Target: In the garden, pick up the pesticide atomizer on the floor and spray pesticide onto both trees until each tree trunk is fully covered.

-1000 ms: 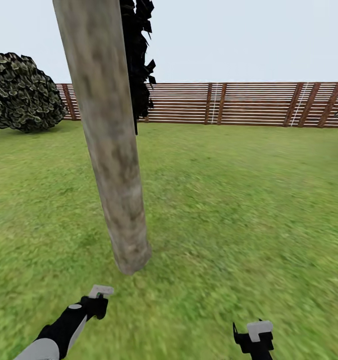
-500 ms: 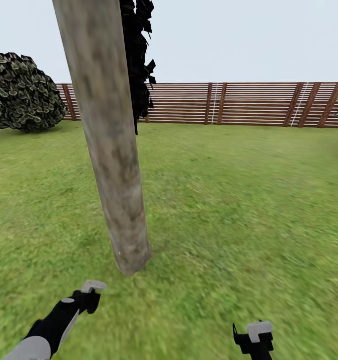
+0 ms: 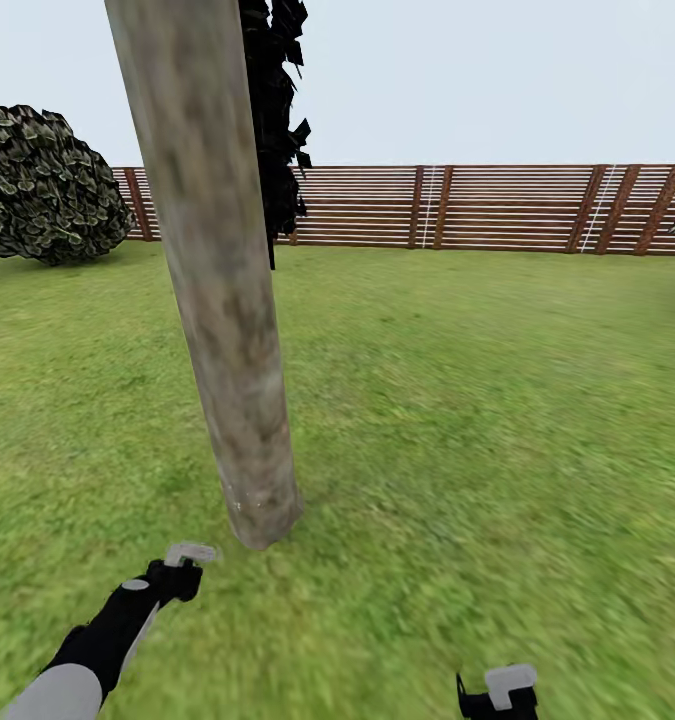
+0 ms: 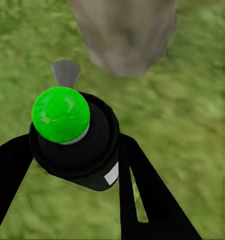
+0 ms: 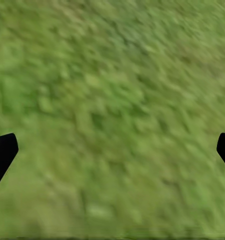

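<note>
One tree trunk (image 3: 227, 330), a thick column of mottled beige-grey bark, rises from the lawn just ahead and left of centre. Its base also shows in the left wrist view (image 4: 123, 35). My left gripper (image 3: 180, 575) is low in front of that base, shut on the pesticide atomizer (image 4: 75, 145). The atomizer is a small black bottle with a green top here, and its grey nozzle (image 3: 190, 552) points toward the trunk. My right gripper (image 3: 497, 695) hangs open over bare grass at the bottom right. I cannot make out pesticide on the bark. The stone floor is out of view.
A near-black tree (image 3: 275, 120) stands right behind the trunk. A round bush (image 3: 42, 185) sits at the far left. A brown slat fence (image 3: 477, 208) closes the back of the lawn (image 3: 477, 420), which is open to the right.
My left gripper with the atomizer has moved up and slightly left, closer to the trunk base. My right gripper has dropped toward the bottom edge of the head view.
</note>
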Robot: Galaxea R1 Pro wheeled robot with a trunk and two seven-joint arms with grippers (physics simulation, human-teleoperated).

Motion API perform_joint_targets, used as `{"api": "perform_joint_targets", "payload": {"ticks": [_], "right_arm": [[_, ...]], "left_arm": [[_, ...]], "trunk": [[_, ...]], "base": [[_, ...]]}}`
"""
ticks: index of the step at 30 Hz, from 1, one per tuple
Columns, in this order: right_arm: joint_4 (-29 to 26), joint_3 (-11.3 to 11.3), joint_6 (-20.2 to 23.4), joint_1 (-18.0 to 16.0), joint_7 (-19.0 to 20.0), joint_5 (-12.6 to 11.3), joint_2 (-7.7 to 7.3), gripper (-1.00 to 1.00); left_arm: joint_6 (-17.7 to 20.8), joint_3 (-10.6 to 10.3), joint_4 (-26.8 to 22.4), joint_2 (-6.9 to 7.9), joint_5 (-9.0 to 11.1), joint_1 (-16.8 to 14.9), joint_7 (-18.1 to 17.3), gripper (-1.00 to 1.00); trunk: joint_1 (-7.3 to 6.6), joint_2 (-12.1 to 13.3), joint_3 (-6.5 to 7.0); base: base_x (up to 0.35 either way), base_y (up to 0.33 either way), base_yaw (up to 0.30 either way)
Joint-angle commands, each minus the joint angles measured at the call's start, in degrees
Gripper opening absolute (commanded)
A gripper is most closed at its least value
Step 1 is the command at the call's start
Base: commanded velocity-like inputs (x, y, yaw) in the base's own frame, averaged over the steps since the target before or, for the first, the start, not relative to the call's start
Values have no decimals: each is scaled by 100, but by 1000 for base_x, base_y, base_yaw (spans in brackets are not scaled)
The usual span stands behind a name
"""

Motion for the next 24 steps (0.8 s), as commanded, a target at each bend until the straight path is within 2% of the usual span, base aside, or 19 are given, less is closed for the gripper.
{"api": "perform_joint_targets", "payload": {"ticks": [1, 2, 4, 8, 10, 11, 14, 15, 18, 21, 24], "right_arm": [[26, -25, -10, -5, -42, 61, 14, 100], [36, -25, -7, -5, -41, 61, 30, 100], [41, -25, 1, -5, -40, 61, 39, 100], [43, -25, 4, -5, -46, 61, 41, 100], [43, -25, 4, -5, -42, 61, 53, 100], [49, -25, 4, -5, -48, 61, 58, 100], [46, -31, 4, -2, -49, 61, 58, 100], [48, -32, 4, 0, -49, 61, 58, 100], [49, -33, 4, 3, -49, 61, 58, 100], [50, -34, 4, 4, -49, 61, 58, 100], [50, -32, 4, 3, -49, 61, 58, 100]], "left_arm": [[24, 1, -15, -144, -76, -19, -57, -100], [25, -80, -21, -329, -80, -32, -60, -100], [42, -146, -86, -448, -77, -46, -62, -100], [216, -134, -489, -373, -54, -41, -72, -100], [542, -161, -779, -310, -65, -2, -141, -100], [634, -282, -839, -419, -78, -13, -222, -100], [684, -580, -865, -586, -60, -42, -228, -100], [721, -619, -872, -605, -54, -46, -228, -100], [760, -624, -870, -539, -47, -37, -231, -100], [765, -551, -862, -86, -28, -16, -234, -100], [762, -552, -868, -14, -11, 4, -231, -100]], "trunk": [[-1, -2, -5], [-1, -2, -5], [-1, -2, -5], [-1, -2, -5], [-1, -2, -5], [-1, -2, -5], [-1, -2, -5], [-1, -2, -5], [-1, -2, -5], [-1, -2, -5], [-1, -2, -5]], "base": [[0, 0, 0], [0, 0, 0], [0, 0, 0], [0, 0, 0], [0, 0, 0], [0, 0, 0], [0, 0, 0], [0, 0, 0], [0, 0, 0], [0, 0, 0], [0, 0, 0]]}}
